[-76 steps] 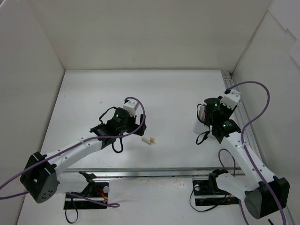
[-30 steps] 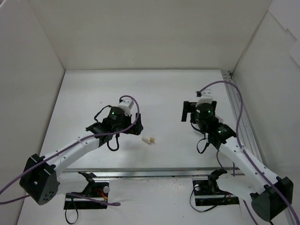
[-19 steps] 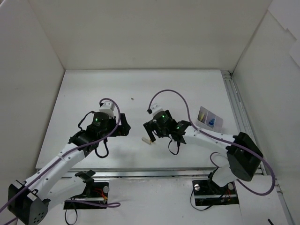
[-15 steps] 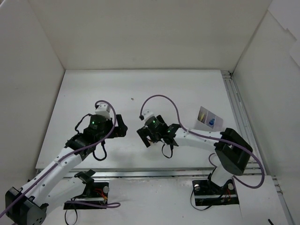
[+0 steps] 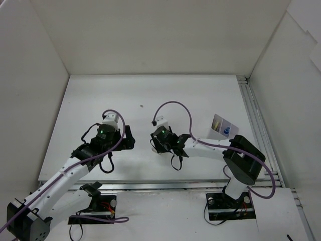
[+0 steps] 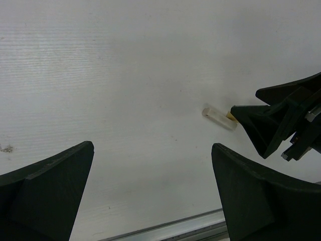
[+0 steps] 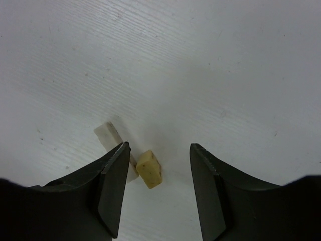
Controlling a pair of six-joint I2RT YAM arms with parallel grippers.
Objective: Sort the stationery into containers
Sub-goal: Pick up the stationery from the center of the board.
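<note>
The tiny beige piece (image 7: 150, 169) lies on the white table with a small white piece (image 7: 109, 136) touching it. My right gripper (image 7: 159, 147) is open and low over it, the beige piece between its jaws, closer to the left one. In the top view the right gripper (image 5: 159, 146) hides the piece. The left wrist view shows the piece (image 6: 218, 116) beside the right fingers (image 6: 263, 125). My left gripper (image 6: 152, 148) is open and empty, also in the top view (image 5: 128, 137), left of the piece. The white box (image 5: 223, 128) at the right holds thin pens and a blue cap (image 5: 227, 131).
White walls (image 5: 45, 90) enclose the table on three sides. A metal rail (image 5: 253, 120) runs along the right edge and another (image 5: 150, 185) along the near edge. A small dark speck (image 5: 141, 106) lies on the table behind the grippers.
My right arm has swung from the box at the right to the middle and come down over the beige piece. My left arm has drawn back to the left. The box is now uncovered.
</note>
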